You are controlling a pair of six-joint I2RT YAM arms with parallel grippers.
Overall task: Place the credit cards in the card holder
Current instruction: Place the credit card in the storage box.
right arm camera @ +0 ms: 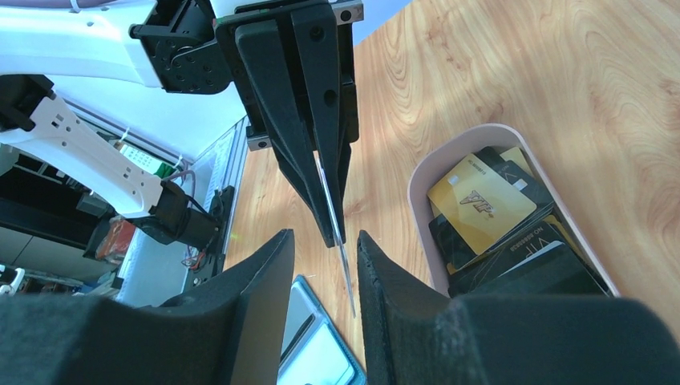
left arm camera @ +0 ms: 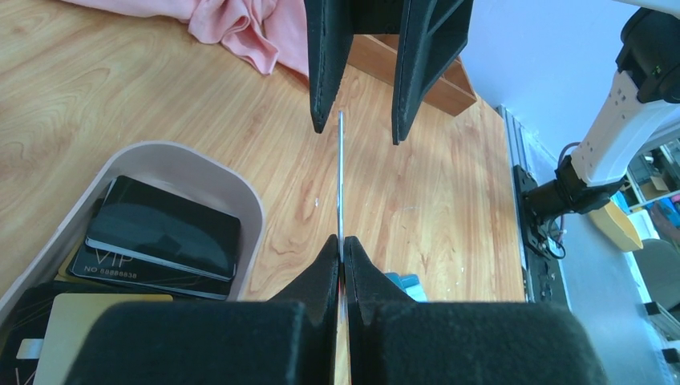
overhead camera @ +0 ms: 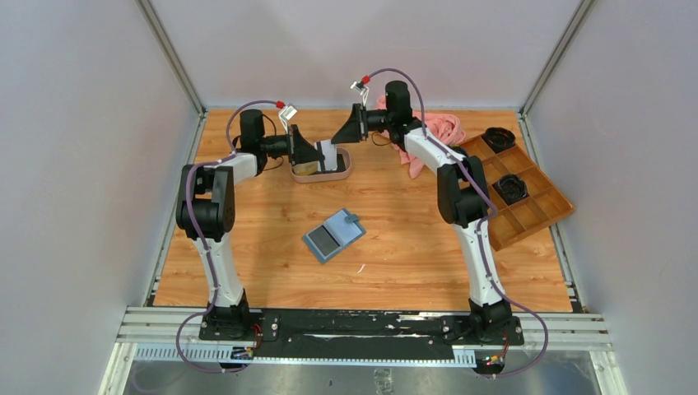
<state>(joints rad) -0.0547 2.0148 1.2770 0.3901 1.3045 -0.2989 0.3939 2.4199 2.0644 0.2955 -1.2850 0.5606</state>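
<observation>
My left gripper is shut on a thin pale credit card, held on edge above the pinkish tray. My right gripper faces it with open jaws standing either side of the card's free end, a gap showing on both sides. More credit cards lie in the tray: black ones and a gold one. The teal-blue card holder lies unfolded on the table below both grippers, with something dark in its left half. A corner of it shows in the right wrist view.
A pink cloth is bunched at the back right. A brown compartmented wooden box stands at the right, with black objects in two compartments. Grey walls close in the table on three sides.
</observation>
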